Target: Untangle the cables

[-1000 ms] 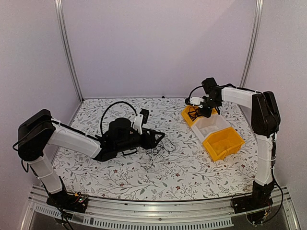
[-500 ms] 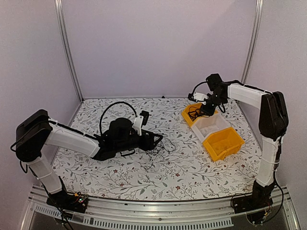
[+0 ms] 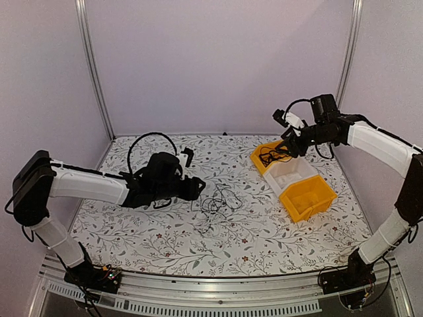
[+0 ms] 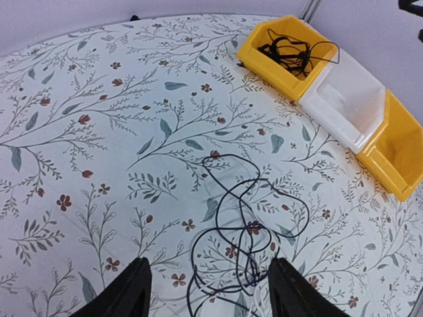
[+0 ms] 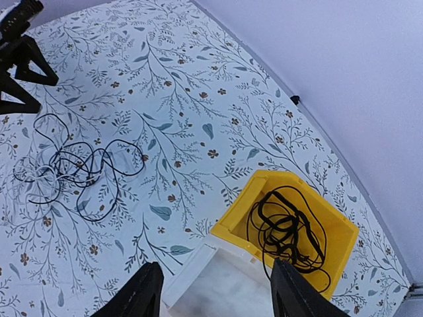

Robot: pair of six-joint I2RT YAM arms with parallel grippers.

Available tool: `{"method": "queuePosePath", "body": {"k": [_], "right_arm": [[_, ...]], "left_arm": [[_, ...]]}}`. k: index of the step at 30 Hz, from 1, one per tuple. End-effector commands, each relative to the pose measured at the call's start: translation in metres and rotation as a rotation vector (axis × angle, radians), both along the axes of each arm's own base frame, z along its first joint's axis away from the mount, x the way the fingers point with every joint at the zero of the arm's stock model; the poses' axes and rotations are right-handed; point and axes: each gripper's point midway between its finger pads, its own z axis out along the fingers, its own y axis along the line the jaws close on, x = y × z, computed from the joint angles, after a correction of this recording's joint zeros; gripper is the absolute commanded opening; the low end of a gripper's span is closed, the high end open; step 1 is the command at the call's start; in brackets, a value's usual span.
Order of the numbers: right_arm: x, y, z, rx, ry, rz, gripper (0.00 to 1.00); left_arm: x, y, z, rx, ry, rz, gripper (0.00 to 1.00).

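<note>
A tangle of thin black and white cables [image 3: 218, 201] lies loose on the floral table. In the left wrist view the cables [image 4: 248, 224] lie just ahead of and partly between my left gripper's open fingers. My left gripper [image 3: 194, 189] hovers just left of the tangle and holds nothing; its jaws [image 4: 210, 290] stand wide. A separate black cable [image 3: 269, 157] lies coiled in the far yellow bin [image 3: 259, 160]. My right gripper [image 3: 291, 146] hangs open above that bin, empty. Its wrist view shows the coiled cable [image 5: 287, 231] in the bin [image 5: 238, 201] and the tangle [image 5: 66, 165] far off.
Three bins stand in a row at the right: the far yellow bin [image 4: 268, 69], a white bin [image 3: 291, 175], and a near yellow bin [image 3: 307, 198]. Pale walls and metal posts close in the table's back and sides.
My right gripper opened, let the black cable drop into the far yellow bin, and rose back to the right. My left gripper drew back left from the tangle.
</note>
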Motion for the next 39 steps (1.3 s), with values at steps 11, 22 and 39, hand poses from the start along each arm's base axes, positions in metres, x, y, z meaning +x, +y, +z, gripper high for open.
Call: {"method": "queuePosePath", "body": {"k": [11, 22, 39], "right_arm": [[-0.053, 0.055, -0.063, 0.261, 0.327, 0.253, 0.58], [-0.049, 0.05, -0.074, 0.206, 0.308, 0.232, 0.57], [-0.057, 0.109, -0.024, 0.223, 0.235, 0.373, 0.58]], "left_arm": [[0.002, 0.015, -0.044, 0.274, 0.191, -0.119, 0.46], [0.0, 0.009, -0.063, 0.308, 0.298, -0.168, 0.38], [-0.012, 0.002, 0.096, 0.057, -0.111, -0.291, 0.01]]}}
